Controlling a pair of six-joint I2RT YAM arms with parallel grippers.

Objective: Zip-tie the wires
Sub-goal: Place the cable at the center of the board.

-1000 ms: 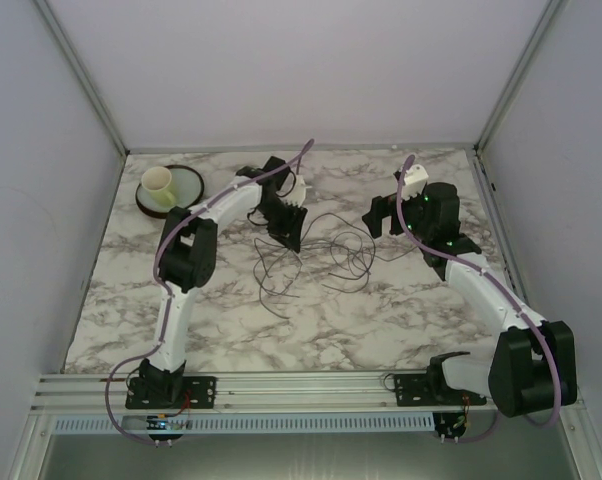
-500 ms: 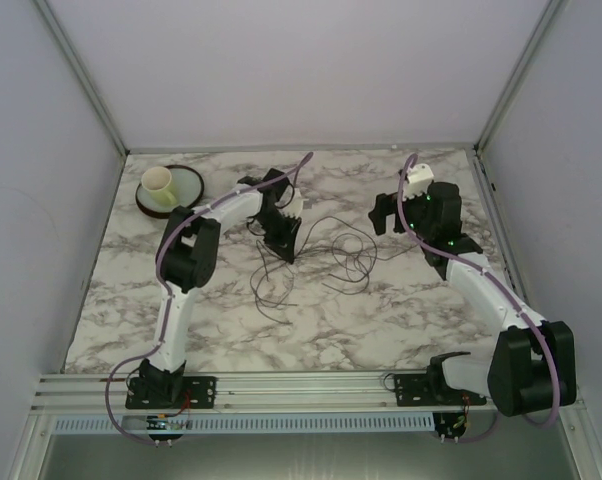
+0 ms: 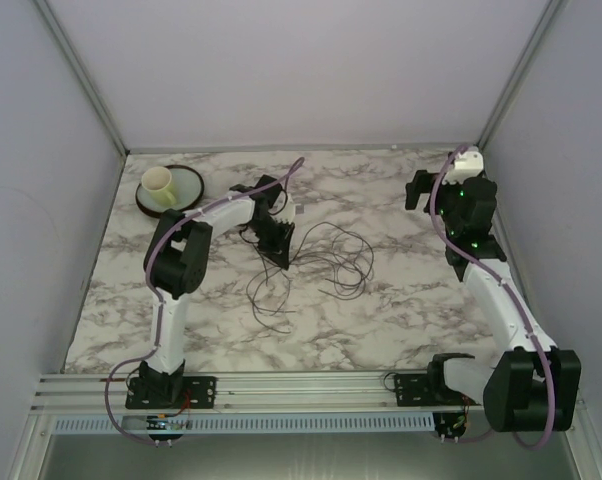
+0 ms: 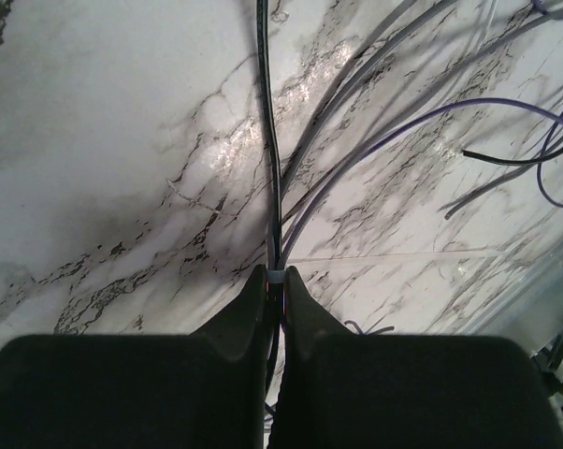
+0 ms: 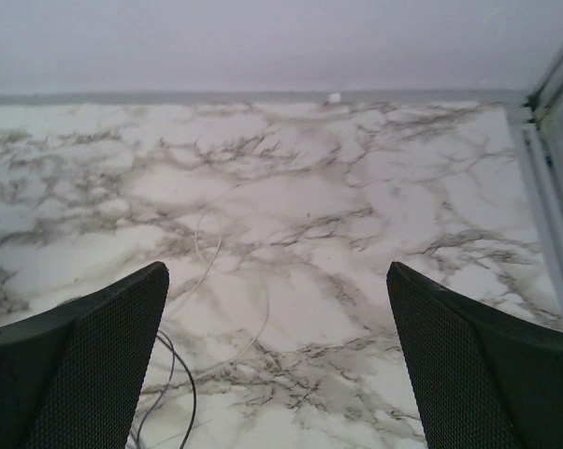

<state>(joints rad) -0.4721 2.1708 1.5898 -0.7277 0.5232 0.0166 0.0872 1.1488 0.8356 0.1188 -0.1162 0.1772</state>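
Dark grey, hair-thin wires [image 3: 319,262] lie in loose loops at the middle of the marble bench [image 3: 401,320]. Only the left wrist view shows the left gripper [image 4: 275,277] pinched closed on several strands; from above that contact is too small to see. The right gripper [image 5: 277,273] is spread wide with nothing in it, well apart near the back right, with loop ends at its view's lower left.

Marble table [image 3: 381,320] — wires [image 3: 336,262] mid-table, dark plate [image 3: 189,190] far-left.
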